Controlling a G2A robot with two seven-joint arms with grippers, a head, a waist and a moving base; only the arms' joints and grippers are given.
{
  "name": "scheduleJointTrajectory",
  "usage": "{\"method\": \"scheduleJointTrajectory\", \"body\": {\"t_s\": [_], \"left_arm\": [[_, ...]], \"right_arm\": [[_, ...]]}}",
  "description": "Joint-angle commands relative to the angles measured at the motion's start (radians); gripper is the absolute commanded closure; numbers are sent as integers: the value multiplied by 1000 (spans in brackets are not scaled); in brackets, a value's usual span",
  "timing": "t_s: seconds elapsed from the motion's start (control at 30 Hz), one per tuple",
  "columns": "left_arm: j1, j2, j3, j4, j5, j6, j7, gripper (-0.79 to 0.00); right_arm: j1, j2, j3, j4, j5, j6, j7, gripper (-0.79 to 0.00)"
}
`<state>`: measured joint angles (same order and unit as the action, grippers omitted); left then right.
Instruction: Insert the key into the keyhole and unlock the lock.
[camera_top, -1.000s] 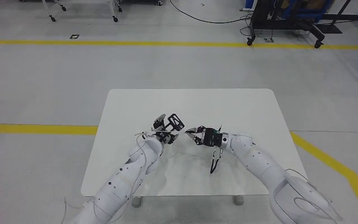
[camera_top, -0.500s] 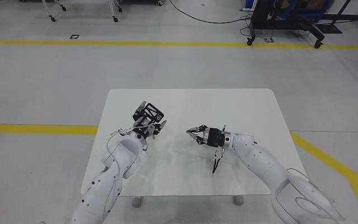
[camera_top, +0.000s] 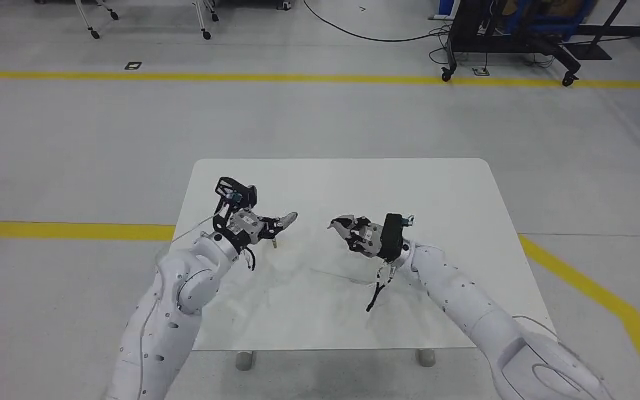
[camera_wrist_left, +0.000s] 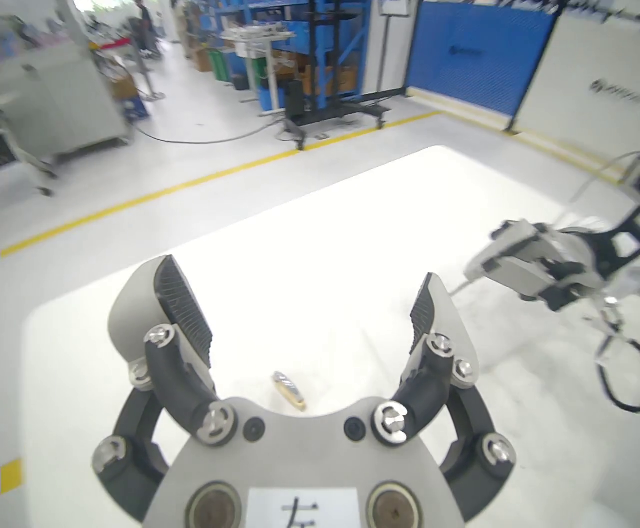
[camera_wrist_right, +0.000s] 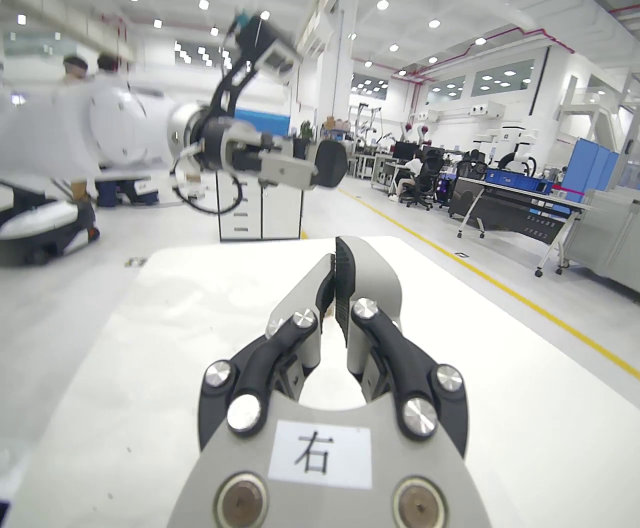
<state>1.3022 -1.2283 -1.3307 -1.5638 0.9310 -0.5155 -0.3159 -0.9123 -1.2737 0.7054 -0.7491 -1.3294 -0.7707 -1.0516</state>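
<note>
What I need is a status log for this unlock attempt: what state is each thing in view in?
Left hand: open, empty, held above the table.
Right hand: shut tight; whether it pinches anything cannot be told.
Small metal piece: lying flat on the table under the left hand, untouched.

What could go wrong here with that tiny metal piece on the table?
The small metal piece lies flat on the table, right by the open left tool; being thin, it may slip when pinched. The shut right tool hovers nearby, so the two might bump.
</note>
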Motion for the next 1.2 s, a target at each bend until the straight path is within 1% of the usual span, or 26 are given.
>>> {"method": "scheduleJointTrajectory", "body": {"t_s": [0.0, 0.03, 0.1, 0.27, 0.3, 0.33, 0.43, 0.47, 0.53, 0.6, 0.7, 0.8, 0.93, 0.97, 1.03, 1.07, 1.13, 1.17], "left_arm": [[-40, 3, -9, 73, -314, -117, -142, -785], [-60, 6, -17, 90, -362, -126, -185, -785], [-60, 6, -17, 90, -362, -126, -185, -785], [-60, 6, -17, 90, -362, -126, -185, -785], [-56, 4, -16, 86, -386, -117, -168, -785], [-52, 4, -8, 83, -376, -109, -167, -785], [-55, 2, 14, 91, -441, -132, -174, -785], [-58, 2, 20, 98, -466, -140, -184, -785], [-65, 1, 33, 116, -545, -160, -209, -785], [-73, 1, 57, 135, -685, -203, -273, -785], [-96, 7, 73, 162, -866, -238, -404, -785], [-121, 14, 76, 187, -969, -235, -497, -785], [-138, 18, 89, 200, -972, -237, -532, -785], [-140, 18, 96, 202, -970, -237, -532, -763], [-148, 19, 105, 208, -949, -232, -528, -585], [-152, 19, 108, 211, -931, -228, -521, -560], [-155, 18, 117, 212, -907, -220, -502, -588], [-156, 18, 122, 213, -900, -217, -493, -619]], "right_arm": [[-27, 27, 24, -76, 128, -73, 75, 0], [-39, 39, 39, -99, 166, -99, 101, 0], [-50, 53, 59, -106, 183, -117, 119, 0], [-50, 53, 59, -106, 183, -117, 119, 0], [-50, 53, 59, -106, 183, -117, 119, 0], [-50, 53, 59, -106, 183, -117, 119, 0], [-53, 53, 60, -105, 187, -111, 125, 0], [-63, 51, 65, -100, 217, -100, 152, 0], [-75, 43, 69, -100, 322, -174, 192, 0], [-73, 32, 65, -70, 424, -242, 256, 0], [-72, 10, 25, -73, 638, -242, 369, 0], [-63, 2, -12, -94, 836, -242, 479, 0], [-48, -2, -46, -113, 1020, -242, 618, 0], [-44, -3, -53, -118, 1053, -242, 649, 0], [-38, -6, -66, -132, 1115, -242, 702, 0], [-34, -7, -69, -138, 1142, -242, 725, 0], [-30, -9, -74, -145, 1188, -242, 767, 0], [-27, -10, -75, -147, 1207, -242, 787, 0]]}}
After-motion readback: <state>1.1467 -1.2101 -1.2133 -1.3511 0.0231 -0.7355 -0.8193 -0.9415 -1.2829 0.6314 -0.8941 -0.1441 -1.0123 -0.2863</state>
